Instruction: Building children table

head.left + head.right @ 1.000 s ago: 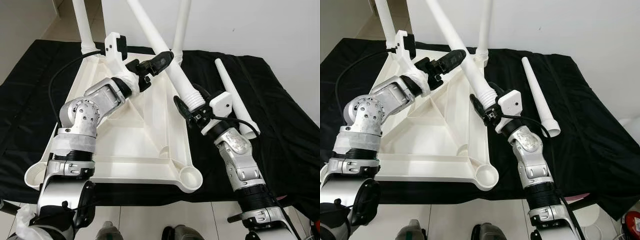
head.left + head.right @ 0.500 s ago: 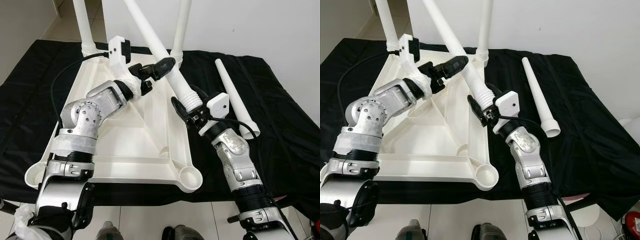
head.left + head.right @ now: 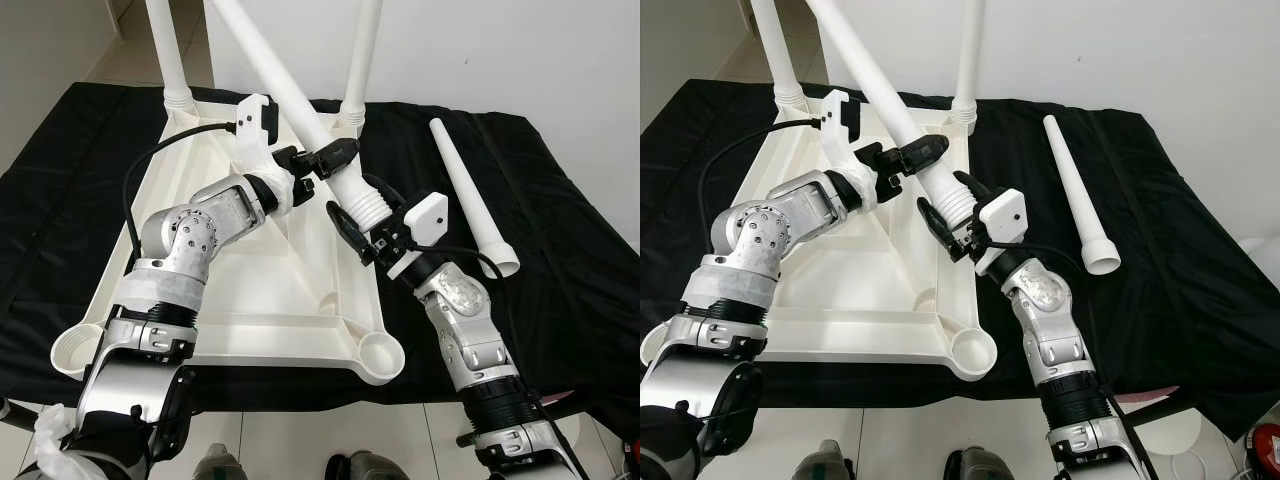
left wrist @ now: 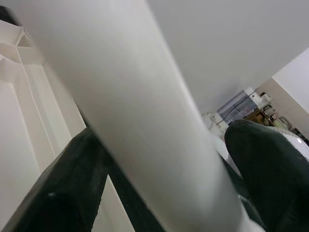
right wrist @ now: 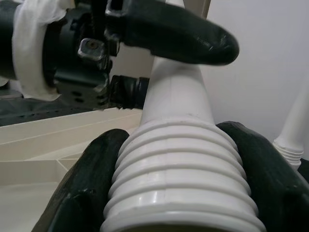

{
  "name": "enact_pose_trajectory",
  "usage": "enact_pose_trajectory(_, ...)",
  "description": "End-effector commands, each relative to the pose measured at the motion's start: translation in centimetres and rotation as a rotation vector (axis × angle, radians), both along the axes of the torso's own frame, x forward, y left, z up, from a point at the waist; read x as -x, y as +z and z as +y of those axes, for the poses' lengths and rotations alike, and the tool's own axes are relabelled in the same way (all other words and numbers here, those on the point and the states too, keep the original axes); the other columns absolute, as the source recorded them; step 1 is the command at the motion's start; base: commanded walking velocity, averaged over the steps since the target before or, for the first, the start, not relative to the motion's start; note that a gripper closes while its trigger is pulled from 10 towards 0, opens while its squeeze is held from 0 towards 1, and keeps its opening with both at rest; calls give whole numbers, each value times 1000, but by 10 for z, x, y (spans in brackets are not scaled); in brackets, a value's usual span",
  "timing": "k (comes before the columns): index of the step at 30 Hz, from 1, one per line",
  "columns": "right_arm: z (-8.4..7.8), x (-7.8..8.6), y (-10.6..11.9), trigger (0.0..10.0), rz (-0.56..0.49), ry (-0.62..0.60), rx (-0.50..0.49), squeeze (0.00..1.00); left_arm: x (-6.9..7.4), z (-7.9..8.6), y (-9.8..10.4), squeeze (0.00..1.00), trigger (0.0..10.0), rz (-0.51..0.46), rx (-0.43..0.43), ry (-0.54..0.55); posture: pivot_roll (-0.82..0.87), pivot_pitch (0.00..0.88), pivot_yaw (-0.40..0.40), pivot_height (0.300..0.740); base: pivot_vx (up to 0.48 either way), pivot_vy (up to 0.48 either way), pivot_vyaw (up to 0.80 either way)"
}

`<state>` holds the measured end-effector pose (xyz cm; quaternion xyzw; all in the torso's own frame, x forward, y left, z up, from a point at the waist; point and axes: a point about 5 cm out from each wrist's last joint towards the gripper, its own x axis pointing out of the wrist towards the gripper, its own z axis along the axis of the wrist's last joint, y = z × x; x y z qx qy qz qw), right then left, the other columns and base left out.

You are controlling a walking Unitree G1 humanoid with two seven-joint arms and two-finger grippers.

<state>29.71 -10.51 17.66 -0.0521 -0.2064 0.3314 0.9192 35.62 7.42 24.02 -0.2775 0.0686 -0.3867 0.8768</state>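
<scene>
Right gripper clamps one table leg (image 3: 300, 105) at its threaded end; left gripper (image 3: 322, 160) open around it just above; upturned tabletop (image 3: 260, 290) beneath.

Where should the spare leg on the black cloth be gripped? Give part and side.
Grip the spare leg just above its wide collar end, coming down from above, fingers across it. It lies flat on the cloth, free on both sides, and that thick end lies nearest the robot.
</scene>
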Motion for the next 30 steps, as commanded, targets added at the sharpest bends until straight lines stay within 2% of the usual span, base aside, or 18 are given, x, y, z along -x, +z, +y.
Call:
enact_pose_trajectory(1, 1, 4, 2, 10000, -26, 15, 1, 0, 3, -2, 17, 0, 10000, -126, 86, -183, 59, 0, -20, 740, 0, 0, 0)
enact_pose_trajectory(2, 1, 5, 0, 10000, -18, 17, 6, 0, -2, 3, 22, 0, 10000, -115, 98, -152, 59, 0, -19, 740, 0, 0, 0)
enact_pose_trajectory(10, 1, 8, -5, 10000, -2, 22, 16, 0, -15, 17, 34, 0, 10000, -93, 128, -87, 59, 0, -12, 740, 0, 0, 0)
enact_pose_trajectory(11, 0, 11, -8, 10000, 8, 20, 25, 0, -25, 29, 44, 0, 10000, -90, 139, -37, 55, 0, -6, 740, 0, 0, 0)
enact_pose_trajectory(12, 0, 11, -9, 10000, 10, 20, 27, 0, -27, 32, 46, 0, 10000, -86, 143, -24, 55, 0, -6, 740, 0, 0, 0)
enact_pose_trajectory(14, 0, 11, -9, 10000, 10, 20, 27, 0, -27, 32, 46, 0, 10000, -86, 143, -24, 55, 0, -6, 740, 0, 0, 0)
enact_pose_trajectory(15, 0, 12, -10, 10000, 14, 21, 28, 0, -28, 32, 47, 0, 8314, -82, 147, -18, 53, 0, -5, 740, 0, 0, 0)
enact_pose_trajectory(16, 0, 12, -10, 10000, 15, 22, 30, 0, -30, 32, 46, 0, 4667, -76, 149, -17, 52, 0, -4, 740, 0, 0, 0)
enact_pose_trajectory(17, 0, 12, -10, 10000, 16, 22, 31, 0, -30, 31, 46, 0, 4667, -73, 149, -17, 52, 0, -4, 740, 0, 0, 0)
enact_pose_trajectory(18, -1, 12, -10, 10000, 18, 21, 31, 0, -31, 31, 45, 0, 902, -65, 161, -13, 50, 0, -6, 740, 0, 0, 0)
enact_pose_trajectory(19, -2, 12, -10, 10000, 19, 20, 31, 0, -32, 31, 44, 0, 0, -55, 172, -10, 50, 0, -6, 740, 0, 0, 0)
enact_pose_trajectory(30, 1, 12, -9, 10000, 19, 38, 46, 0, -34, 31, 44, 0, 0, -40, 202, -12, 52, 0, -12, 740, 0, 0, 0)
